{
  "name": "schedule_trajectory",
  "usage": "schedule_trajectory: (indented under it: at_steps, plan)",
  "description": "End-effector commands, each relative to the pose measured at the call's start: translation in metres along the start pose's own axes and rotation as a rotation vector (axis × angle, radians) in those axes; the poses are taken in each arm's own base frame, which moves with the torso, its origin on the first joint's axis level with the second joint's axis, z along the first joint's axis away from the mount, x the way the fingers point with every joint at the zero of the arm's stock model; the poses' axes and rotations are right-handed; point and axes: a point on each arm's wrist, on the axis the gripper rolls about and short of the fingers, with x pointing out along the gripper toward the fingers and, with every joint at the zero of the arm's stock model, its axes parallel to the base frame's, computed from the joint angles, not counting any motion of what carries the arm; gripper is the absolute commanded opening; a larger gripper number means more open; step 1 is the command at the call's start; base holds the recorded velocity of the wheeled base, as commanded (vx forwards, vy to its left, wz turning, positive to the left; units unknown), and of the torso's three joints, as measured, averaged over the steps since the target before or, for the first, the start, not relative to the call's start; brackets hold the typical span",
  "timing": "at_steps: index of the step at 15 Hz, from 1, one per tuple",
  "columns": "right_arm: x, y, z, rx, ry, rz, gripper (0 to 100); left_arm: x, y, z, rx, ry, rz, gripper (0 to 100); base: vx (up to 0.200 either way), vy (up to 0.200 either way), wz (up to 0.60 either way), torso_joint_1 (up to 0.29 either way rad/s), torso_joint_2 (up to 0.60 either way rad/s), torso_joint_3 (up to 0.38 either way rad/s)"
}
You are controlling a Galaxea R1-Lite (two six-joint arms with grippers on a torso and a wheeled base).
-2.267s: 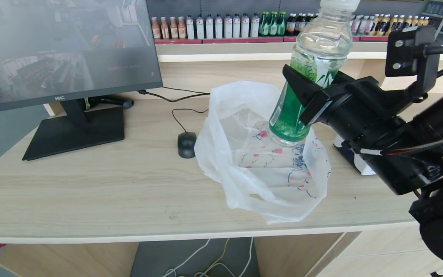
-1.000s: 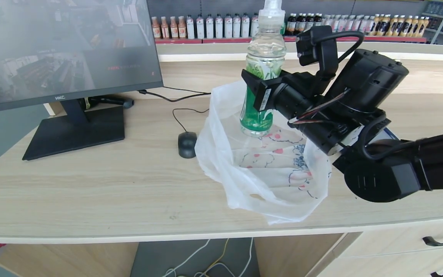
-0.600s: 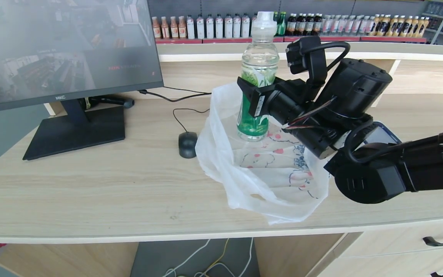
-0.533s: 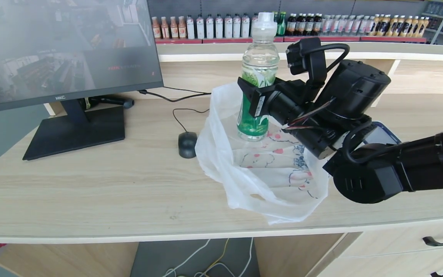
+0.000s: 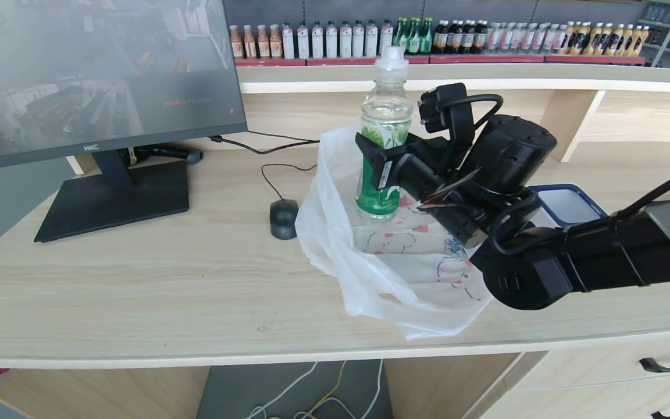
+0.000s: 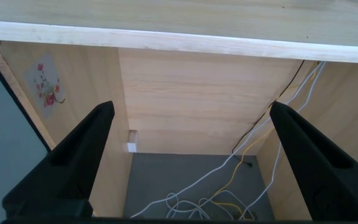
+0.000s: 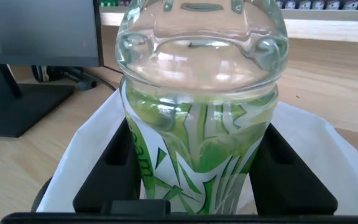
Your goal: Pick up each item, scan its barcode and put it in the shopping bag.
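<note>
Head view, centre of frame: you see the right gripper [image 5: 384, 154] closed around the green label band of the bottle [image 5: 386, 116], one black finger on each side. The bottle stands upright, white cap uppermost, clear shoulder above the fingers and green lower body below them. Its base sits low within the open mouth of the white shopping bag [image 5: 341, 244]. You cannot tell whether the base touches the bag's floor.

The bag lies slumped on the wooden counter [image 5: 137, 279], centre to lower right of the frame, with red and blue print on its inner wall. Just left of the bag is a black mouse [image 5: 282, 218]. A monitor [image 5: 96, 70] fills the upper left. A blue-rimmed tray [image 5: 567, 203] shows at right, behind the right arm.

Right wrist view: the bottle [image 7: 197, 93] sits squarely between the right gripper's [image 7: 197, 168] two fingers, and the bag [image 7: 79, 149] spreads behind it.

Left wrist view: you find the left gripper [image 6: 191, 107] with its fingers spread wide and nothing between them. It faces the wooden panel [image 6: 197, 93] under the counter, where loose cables [image 6: 229, 193] trail.
</note>
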Motion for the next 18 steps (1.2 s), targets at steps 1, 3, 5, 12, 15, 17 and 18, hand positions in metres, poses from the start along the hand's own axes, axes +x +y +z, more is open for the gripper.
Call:
schedule_trajectory:
  at_steps: [1,3,5,12,15,17,18]
  plan:
    - [0.002,0.0,-0.009,-0.002,0.017,0.002,0,0.0,0.0,0.0,0.0,-0.001,0.001,100,0.0,0.0,0.0,0.0,0.0,0.0]
    - [0.002,0.001,-0.013,-0.003,0.026,0.003,0,0.0,0.0,0.0,0.0,-0.001,0.001,100,0.0,0.0,0.0,0.0,0.0,0.0]
    - [0.002,0.001,-0.018,-0.004,0.041,0.003,0,0.0,0.0,0.0,0.0,-0.001,0.001,100,0.0,0.0,0.0,0.0,0.0,0.0]
    - [-0.003,0.003,-0.031,-0.007,0.078,0.009,0,0.0,0.0,0.0,0.0,-0.001,0.001,100,0.0,0.0,0.0,0.0,0.0,0.0]
    - [-0.005,0.003,-0.033,-0.007,0.075,0.009,0,0.0,0.0,0.0,0.0,-0.001,0.001,100,0.0,0.0,0.0,0.0,0.0,0.0]
    - [-0.004,0.003,-0.032,-0.007,0.074,0.012,0,0.0,0.0,0.0,0.0,-0.001,0.001,100,0.0,0.0,0.0,0.0,0.0,0.0]
    - [-0.005,0.003,-0.032,-0.007,0.076,0.012,0,0.0,0.0,0.0,0.0,-0.001,0.001,100,0.0,0.0,0.0,0.0,0.0,0.0]
